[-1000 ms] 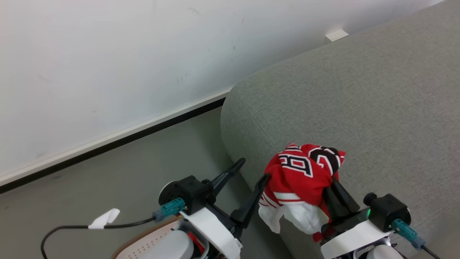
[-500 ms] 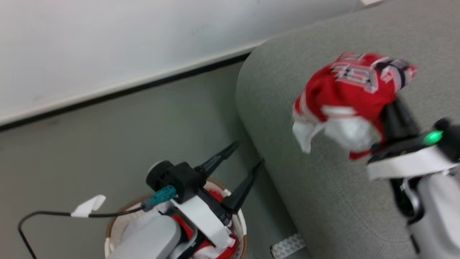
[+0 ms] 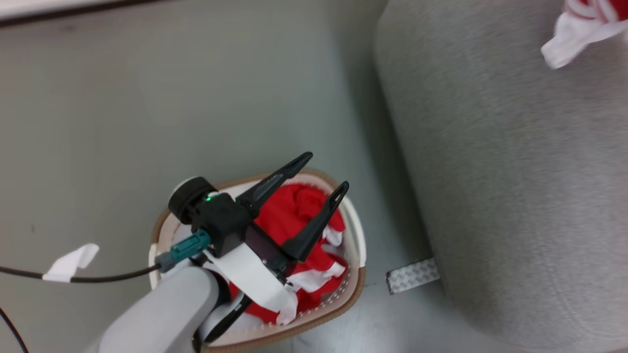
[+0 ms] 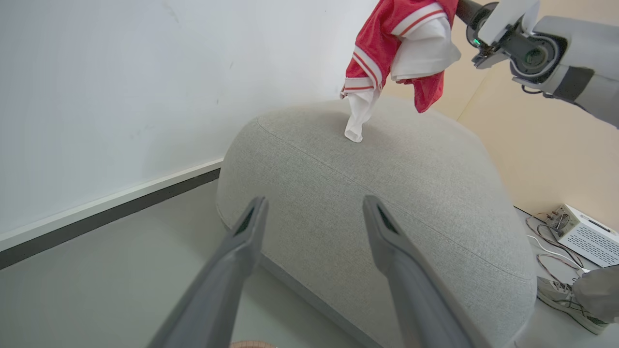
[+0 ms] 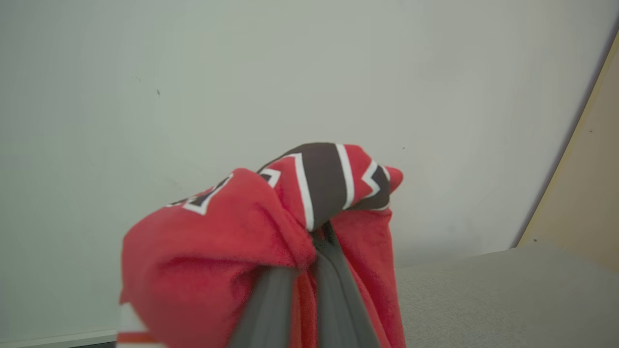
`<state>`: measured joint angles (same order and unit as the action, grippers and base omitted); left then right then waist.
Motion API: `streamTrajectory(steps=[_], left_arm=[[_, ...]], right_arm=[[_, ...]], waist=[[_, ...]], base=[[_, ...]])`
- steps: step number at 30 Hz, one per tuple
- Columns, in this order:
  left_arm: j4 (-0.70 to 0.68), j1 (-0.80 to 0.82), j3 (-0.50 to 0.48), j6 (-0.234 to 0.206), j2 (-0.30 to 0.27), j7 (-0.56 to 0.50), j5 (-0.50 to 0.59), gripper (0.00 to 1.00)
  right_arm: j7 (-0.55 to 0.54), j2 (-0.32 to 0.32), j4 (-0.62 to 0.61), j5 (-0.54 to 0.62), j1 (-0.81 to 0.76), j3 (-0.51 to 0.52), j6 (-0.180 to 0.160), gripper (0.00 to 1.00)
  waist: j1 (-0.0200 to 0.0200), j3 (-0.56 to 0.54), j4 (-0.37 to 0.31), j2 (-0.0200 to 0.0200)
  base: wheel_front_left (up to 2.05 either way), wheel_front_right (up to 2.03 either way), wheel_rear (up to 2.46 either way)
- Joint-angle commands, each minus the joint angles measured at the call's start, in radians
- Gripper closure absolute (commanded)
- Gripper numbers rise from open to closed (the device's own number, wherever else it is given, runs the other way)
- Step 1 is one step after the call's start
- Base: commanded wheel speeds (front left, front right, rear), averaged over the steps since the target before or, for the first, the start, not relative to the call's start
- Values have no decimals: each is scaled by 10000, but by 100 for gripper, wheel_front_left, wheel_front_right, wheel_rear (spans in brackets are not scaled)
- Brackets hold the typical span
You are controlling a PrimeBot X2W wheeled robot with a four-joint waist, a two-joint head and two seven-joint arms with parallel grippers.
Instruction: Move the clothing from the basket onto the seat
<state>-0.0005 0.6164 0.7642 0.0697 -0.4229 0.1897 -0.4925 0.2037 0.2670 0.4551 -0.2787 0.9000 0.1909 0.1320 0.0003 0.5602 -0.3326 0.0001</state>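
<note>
- left pincer (image 3: 326, 170): fingers spread wide apart, nothing between them; it hangs over the basket (image 3: 360, 282)
- basket stands on the grey floor (image 3: 147, 98), near the seat (image 3: 515, 171); red garments with white trim (image 3: 294, 211) lie heaped inside it
- right pincer (image 5: 319, 241): fingers pressed together, clamped on a red jersey (image 5: 217, 251) with black-and-white lettering; the cloth drapes over the fingertips and hides them
- left wrist view: jersey is held up above the top of the seat; a white end dangles down towards the upholstery, contact cannot be judged
- head view: jersey sits at the upper right corner over the seat, well apart from the basket
- other: patterned silver strip (image 3: 412, 274) on the floor at the seat's base; black cable with white tag (image 3: 68, 262) by the left arm; white vented box (image 4: 585, 234) with wires and a shoe (image 4: 566, 299) on the floor beside the seat
</note>
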Motion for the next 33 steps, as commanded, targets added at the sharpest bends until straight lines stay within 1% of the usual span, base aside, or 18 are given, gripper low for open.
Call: streamTrajectory(steps=[1, 6, 8, 11, 14, 17, 19, 20, 21, 23, 28, 31, 33], left_arm=[[-43, 136, -16, 1, -49, -1, 169, 0], [-188, 321, -102, 17, -221, 6, 202, 0], [-181, 371, -153, 6, -249, 37, 176, 0], [-123, 393, -224, -32, -297, 76, 112, 0], [-28, 425, -278, -54, -230, 176, 31, 0], [66, 454, -308, -44, -172, 268, 7, 0], [160, 439, -315, -61, -148, 341, -7, 0], [199, 419, -320, -67, -125, 359, -23, 0], [246, 388, -320, -71, -97, 376, -26, 0], [386, 307, -314, -73, -42, 450, -79, 0], [823, 73, -238, -32, 223, 572, -173, 0], [1174, -283, -294, -40, 243, 664, -244, 0], [1382, -616, -420, -149, 203, 687, -346, 0]], right_arm=[[-12, 126, 97, 127, 181, 113, -24, 100], [-514, 789, 1558, 1029, 1238, 754, -25, 100], [-785, 908, 2078, 1487, 1510, 878, -24, 100], [-1749, 1176, 2971, 2132, 1873, 595, -25, 100], [-3355, 1288, 3982, 2350, 2114, 439, -24, 100], [-4243, 1383, 4502, 2337, 2263, 560, -24, 100], [-4498, 1348, 4684, 2285, 2244, 586, -25, 100], [-4524, 1369, 4713, 2315, 2221, 594, -25, 84], [-4555, 1374, 4748, 2348, 2170, 590, -25, 61], [-4520, 1345, 4807, 2412, 2050, 553, -25, 0], [-4456, 1191, 5067, 2362, 1616, 232, -24, 0], [-4206, 1251, 5115, 2218, 1177, -379, -25, 0], [-3990, 1242, 5046, 1966, 882, -948, -25, 0]], waist=[[-3, 631, 501, -1], [-3, 1225, 801, -1], [-3, 1352, 882, -1], [-3, 1483, 974, -1], [-3, 1458, 1096, -1], [-3, 1375, 1194, -1], [-3, 1258, 1221, -1], [-3, 1177, 1224, -1], [-3, 1087, 1222, -1], [-3, 854, 1205, -1], [-3, -86, 1195, -1], [-3, -1001, 1189, -1], [-3, -1680, 1154, -1]], base=[[0, 0, 0], [0, 0, 0], [0, 0, 0], [0, 0, 0], [0, 0, 0], [0, 0, 0], [0, 0, 0], [0, 0, 0], [0, 0, 0], [0, 0, 0], [0, 0, 0], [0, 0, 0], [0, 0, 0]])
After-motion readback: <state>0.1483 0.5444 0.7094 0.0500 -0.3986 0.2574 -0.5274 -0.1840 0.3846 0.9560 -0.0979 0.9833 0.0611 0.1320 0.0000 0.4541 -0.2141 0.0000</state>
